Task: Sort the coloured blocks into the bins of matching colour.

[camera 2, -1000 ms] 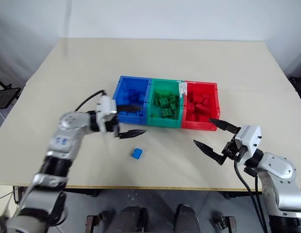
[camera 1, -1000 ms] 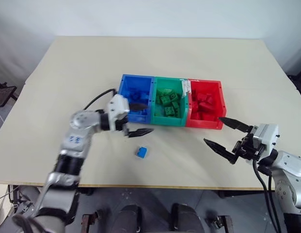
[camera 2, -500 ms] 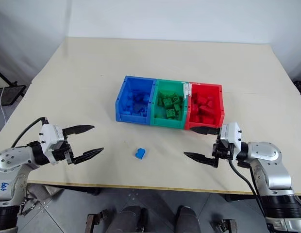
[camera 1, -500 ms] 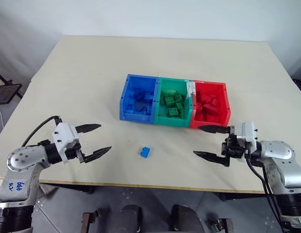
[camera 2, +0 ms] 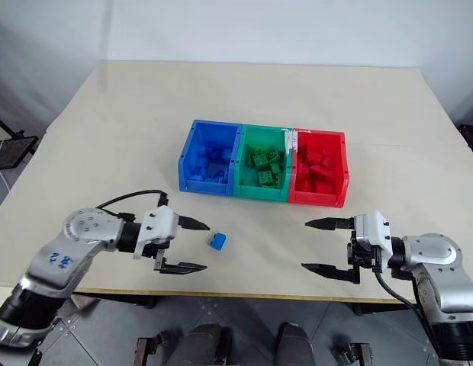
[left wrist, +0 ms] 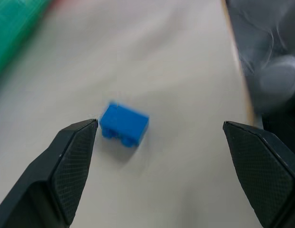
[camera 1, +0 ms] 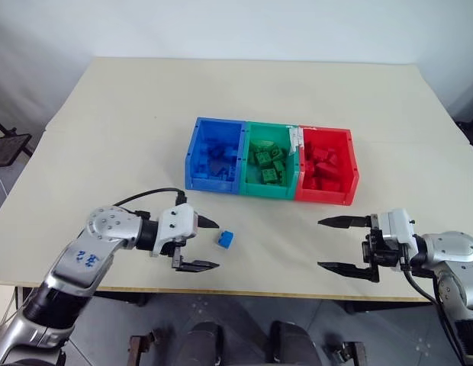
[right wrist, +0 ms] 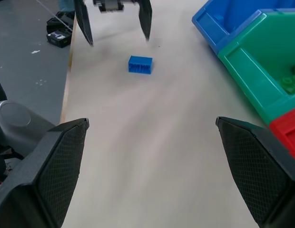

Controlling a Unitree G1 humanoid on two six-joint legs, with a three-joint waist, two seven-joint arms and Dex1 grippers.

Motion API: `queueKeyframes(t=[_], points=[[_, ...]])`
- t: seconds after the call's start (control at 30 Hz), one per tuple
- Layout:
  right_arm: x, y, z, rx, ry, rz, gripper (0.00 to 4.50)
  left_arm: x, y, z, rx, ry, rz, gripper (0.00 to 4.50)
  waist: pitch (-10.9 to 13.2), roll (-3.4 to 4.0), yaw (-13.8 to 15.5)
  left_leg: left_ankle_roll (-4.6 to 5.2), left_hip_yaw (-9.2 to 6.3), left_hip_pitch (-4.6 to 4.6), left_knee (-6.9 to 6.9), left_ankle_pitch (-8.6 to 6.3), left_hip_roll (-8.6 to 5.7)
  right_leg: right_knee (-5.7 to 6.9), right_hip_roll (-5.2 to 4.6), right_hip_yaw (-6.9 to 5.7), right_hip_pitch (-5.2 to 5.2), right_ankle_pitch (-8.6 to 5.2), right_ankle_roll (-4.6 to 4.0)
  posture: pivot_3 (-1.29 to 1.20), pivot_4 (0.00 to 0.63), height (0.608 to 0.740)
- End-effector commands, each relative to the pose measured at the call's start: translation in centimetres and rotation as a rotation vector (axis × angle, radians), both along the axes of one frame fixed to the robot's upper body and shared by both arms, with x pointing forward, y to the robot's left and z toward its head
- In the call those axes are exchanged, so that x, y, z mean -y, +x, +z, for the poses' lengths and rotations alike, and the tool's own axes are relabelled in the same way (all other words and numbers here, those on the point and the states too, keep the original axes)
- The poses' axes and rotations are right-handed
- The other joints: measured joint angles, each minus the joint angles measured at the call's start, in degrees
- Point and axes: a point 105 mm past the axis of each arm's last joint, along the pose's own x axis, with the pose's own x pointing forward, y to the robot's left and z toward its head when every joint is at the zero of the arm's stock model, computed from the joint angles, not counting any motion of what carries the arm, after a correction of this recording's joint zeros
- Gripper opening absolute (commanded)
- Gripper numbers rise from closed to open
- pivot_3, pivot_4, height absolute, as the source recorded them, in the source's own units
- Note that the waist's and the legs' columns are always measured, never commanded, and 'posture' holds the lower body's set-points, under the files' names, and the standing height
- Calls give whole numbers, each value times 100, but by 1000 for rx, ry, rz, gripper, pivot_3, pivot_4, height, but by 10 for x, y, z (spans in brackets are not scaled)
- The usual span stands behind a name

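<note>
A pale desk point(camera 1: 130, 114) carries the three joined bins point(camera 1: 271, 161) near its middle; one blue block point(camera 1: 226, 239) lies toward the near edge; the left gripper point(camera 1: 208, 244), jaws wide and empty, sits just beside it; the right gripper point(camera 1: 334, 244) gapes empty, well apart.

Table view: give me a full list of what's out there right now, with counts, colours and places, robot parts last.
Table: one, beige, under everything.
Bins: three joined in a row mid-table; blue bin on the robot's left, green bin in the middle, red bin on the right.
Sorted blocks: several in each bin, matching its colour; exact count unclear.
Loose blue block: one, on the table near the front edge, in front of the blue bin.
Left end effector: open, beside the loose block.
Right end effector: open, empty, in front of the red bin.
</note>
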Motion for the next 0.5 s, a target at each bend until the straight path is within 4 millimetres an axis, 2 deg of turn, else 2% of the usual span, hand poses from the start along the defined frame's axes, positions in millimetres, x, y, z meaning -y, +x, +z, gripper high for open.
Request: queueKeyframes(t=[0.03,0.2,0.37,0.5], points=[[0,-6,11,48,-5,-4,4500,5,13,-6,45,37,-55,4487,0,-1,6,0,-1,-2,0,0,1,-1,1,-1,-1,0,0,0,150,740],[-2,-10,9,44,8,-37,4500,23,29,-5,62,-7,-94,4487,1,-2,27,2,-4,-8,5,1,-1,-1,0,-5,0,0,0,0,150,740],[-4,-13,8,41,15,-57,4500,26,31,-12,45,5,-115,4487,1,-2,-3,3,-2,-8,6,1,0,1,0,-5,-3,1,2,0,150,740],[-3,-14,8,40,15,-68,4500,21,30,-17,34,25,-126,3561,1,-2,2,3,-1,-7,6,1,2,2,1,-5,-2,1,1,0,150,740]])
